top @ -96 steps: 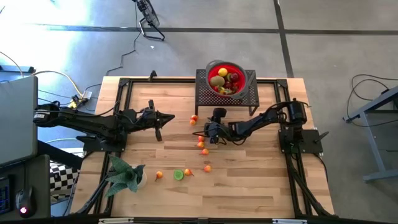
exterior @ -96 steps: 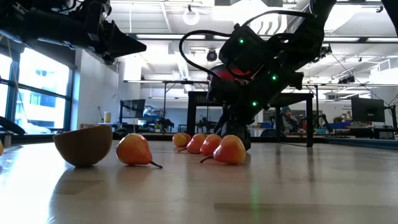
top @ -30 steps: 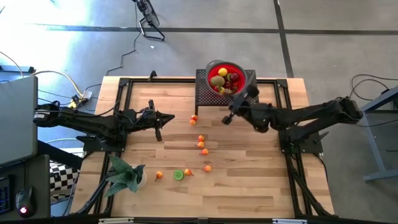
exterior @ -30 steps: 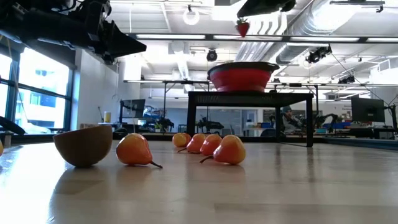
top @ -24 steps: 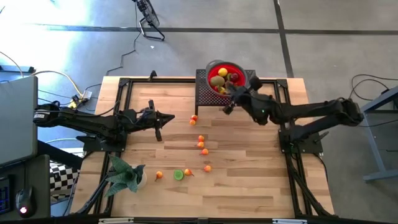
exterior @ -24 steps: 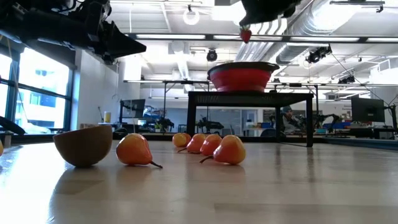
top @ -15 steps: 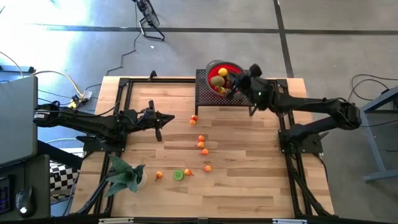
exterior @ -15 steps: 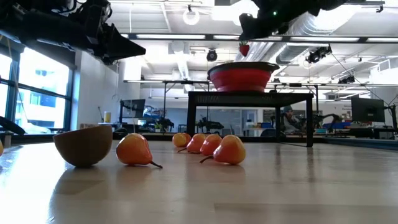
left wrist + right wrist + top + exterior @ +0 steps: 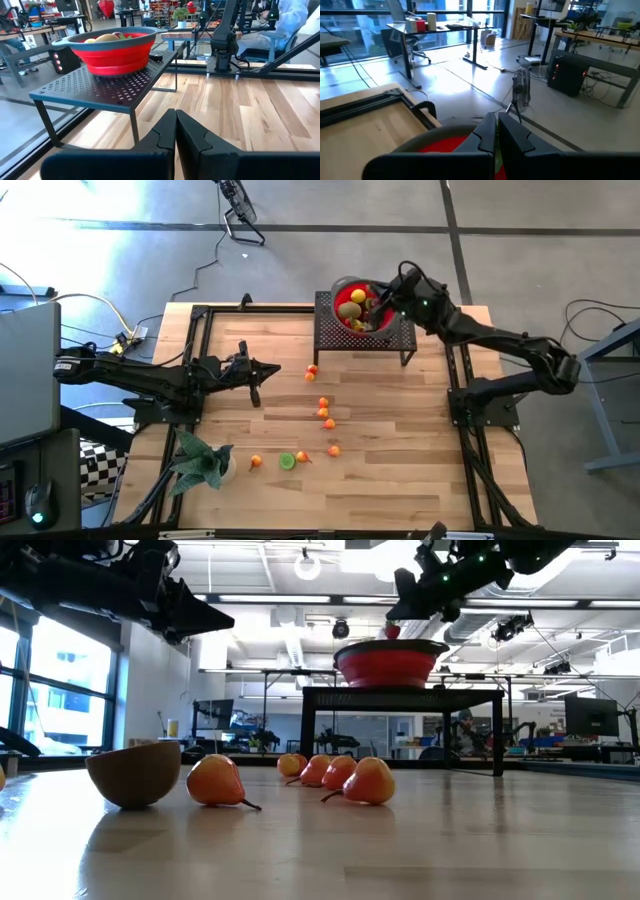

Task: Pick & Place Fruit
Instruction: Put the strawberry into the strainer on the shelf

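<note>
— Red, small, probably a toy strawberry [image 9: 394, 631]: it shows just at the tip of the right claw [image 9: 377, 302], right over the rim of the round red bowl with the grey rim [image 9: 390, 664]. The fingers are pressed together, pinched on it as far as I can judge.

— So which step is this?

— The placing. The bowl sits on the black perforated metal stand [image 9: 335, 332] at the far edge of the wooden table [image 9: 400, 470], and lemons and other fruit already lie inside.

— And next?

— I'd say spread the fingers so the fruit drops in, then go back for the small orange-red pears [image 9: 325, 413] scattered mid-table, with a green kiwi half [image 9: 287, 461] nearer the front.

— The other arm?

— The left claw [image 9: 272, 368] hangs above the table's left side, fingers together, empty, near a green leafy plant [image 9: 203, 462].
</note>
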Available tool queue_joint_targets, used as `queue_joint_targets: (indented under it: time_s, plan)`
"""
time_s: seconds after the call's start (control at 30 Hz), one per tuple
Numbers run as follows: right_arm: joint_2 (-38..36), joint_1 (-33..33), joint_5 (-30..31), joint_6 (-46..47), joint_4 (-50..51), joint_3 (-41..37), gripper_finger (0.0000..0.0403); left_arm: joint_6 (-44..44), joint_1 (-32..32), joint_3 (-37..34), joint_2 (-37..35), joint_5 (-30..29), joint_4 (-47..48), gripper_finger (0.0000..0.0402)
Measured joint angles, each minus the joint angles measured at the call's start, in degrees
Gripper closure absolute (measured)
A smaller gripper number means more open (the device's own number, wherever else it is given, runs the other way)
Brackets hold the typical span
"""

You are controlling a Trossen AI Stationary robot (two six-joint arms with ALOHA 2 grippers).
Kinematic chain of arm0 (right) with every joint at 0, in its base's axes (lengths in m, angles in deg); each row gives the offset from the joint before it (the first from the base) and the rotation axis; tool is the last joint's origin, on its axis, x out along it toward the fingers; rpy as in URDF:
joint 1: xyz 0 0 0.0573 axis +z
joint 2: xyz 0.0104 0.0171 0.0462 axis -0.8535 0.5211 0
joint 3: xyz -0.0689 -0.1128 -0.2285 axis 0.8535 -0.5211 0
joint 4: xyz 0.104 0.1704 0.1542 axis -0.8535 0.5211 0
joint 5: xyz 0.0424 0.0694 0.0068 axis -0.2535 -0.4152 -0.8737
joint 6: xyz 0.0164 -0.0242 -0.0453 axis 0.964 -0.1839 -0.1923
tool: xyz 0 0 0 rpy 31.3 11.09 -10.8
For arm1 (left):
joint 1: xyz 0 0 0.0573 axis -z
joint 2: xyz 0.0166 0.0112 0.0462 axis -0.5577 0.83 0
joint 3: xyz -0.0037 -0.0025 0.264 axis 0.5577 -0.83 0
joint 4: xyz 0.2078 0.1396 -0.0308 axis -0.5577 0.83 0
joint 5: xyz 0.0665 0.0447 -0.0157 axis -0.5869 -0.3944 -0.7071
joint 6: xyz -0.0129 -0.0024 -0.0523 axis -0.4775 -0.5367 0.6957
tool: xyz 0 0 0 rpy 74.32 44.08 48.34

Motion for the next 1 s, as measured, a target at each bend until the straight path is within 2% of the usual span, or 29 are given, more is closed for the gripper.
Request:
queue_joint_targets:
  time_s: [0.27, 0.67, 0.87, 1.0]
  plan:
    - [3.57, -1.56, -0.05, 0.00, 1.33, 0.00, 0.0399, -0.63, 0.00, 0.00, 0.01, 0.00, 0.00, 0.0396]
    - [11.11, -3.52, 0.23, -0.12, -4.75, 0.02, 0.0399, -0.63, 0.00, 0.09, 0.00, 0.02, 0.13, 0.0396]
    - [11.07, -3.39, 4.30, -1.75, -5.08, 0.02, 0.0394, -0.63, 0.00, 0.09, 0.00, 0.02, 0.17, 0.0396]
    - [10.73, -3.09, 4.55, -2.99, -6.63, 0.02, 0.0378, -0.61, 0.00, 0.09, 0.00, 0.04, 0.20, 0.0396]
